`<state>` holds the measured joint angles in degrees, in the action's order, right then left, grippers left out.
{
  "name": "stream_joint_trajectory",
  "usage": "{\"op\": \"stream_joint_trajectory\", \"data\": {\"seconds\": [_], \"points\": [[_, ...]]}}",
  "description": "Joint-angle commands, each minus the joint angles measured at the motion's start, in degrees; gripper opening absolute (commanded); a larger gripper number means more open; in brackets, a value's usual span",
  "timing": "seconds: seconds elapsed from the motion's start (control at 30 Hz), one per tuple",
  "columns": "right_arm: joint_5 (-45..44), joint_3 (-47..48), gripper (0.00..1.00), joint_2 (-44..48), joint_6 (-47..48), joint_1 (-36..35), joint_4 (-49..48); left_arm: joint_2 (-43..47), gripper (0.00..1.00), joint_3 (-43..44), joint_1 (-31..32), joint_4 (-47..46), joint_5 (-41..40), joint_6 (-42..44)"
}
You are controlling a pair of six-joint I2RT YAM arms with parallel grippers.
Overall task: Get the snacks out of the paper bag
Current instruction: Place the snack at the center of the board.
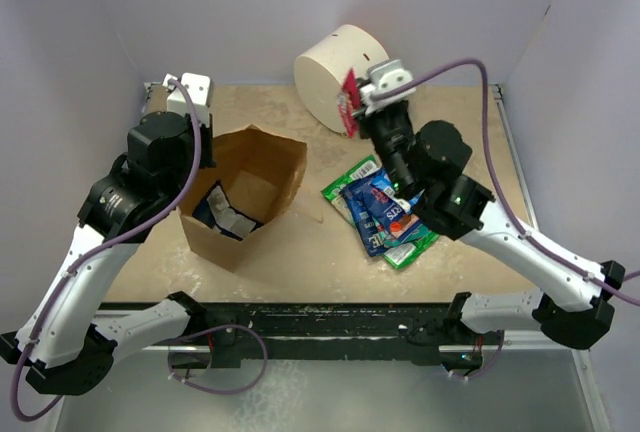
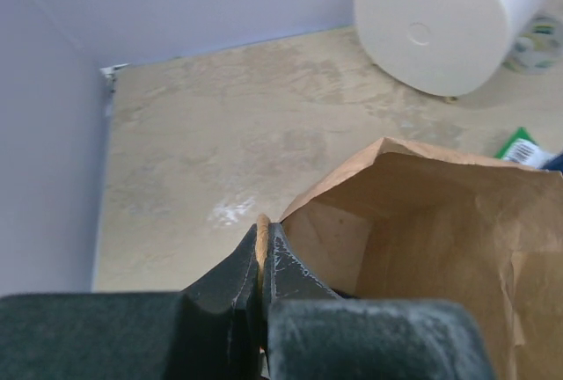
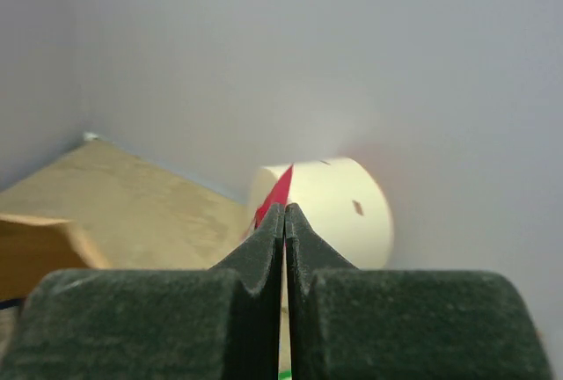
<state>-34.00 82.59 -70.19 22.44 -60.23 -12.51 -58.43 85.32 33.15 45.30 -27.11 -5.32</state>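
The brown paper bag [image 1: 245, 192] stands open at the left of the table, with a dark blue packet [image 1: 222, 214] inside. My left gripper [image 1: 197, 112] is shut on the bag's rim [image 2: 260, 227] at its far left corner. My right gripper [image 1: 352, 104] is shut on the small red packet [image 1: 349, 102], held in the air in front of the white cylinder; its red edge [image 3: 278, 193] sticks out past the fingertips. Green and dark blue packets [image 1: 382, 210] lie in a pile on the table right of the bag.
A big white cylinder [image 1: 335, 74] lies at the back middle of the table, close behind the red packet. A small tape roll [image 2: 537, 44] shows beside it in the left wrist view. Lavender walls close in the back and both sides.
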Motion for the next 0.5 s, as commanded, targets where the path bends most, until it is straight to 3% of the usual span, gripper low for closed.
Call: {"op": "stream_joint_trajectory", "data": {"seconds": [0.0,0.23,0.47], "points": [[-5.5,-0.8,0.00,4.0,-9.9,8.2,3.4,0.7,0.00,3.0,0.1,-0.8,-9.4,4.4],[-2.5,-10.8,0.00,6.7,-17.4,17.1,9.1,1.0,0.00,3.5,0.1,-6.8,-13.0,11.4],[0.2,-17.2,0.00,4.1,-24.8,21.0,11.1,0.6,0.00,4.7,0.1,-9.6,-10.0,15.4]]}}
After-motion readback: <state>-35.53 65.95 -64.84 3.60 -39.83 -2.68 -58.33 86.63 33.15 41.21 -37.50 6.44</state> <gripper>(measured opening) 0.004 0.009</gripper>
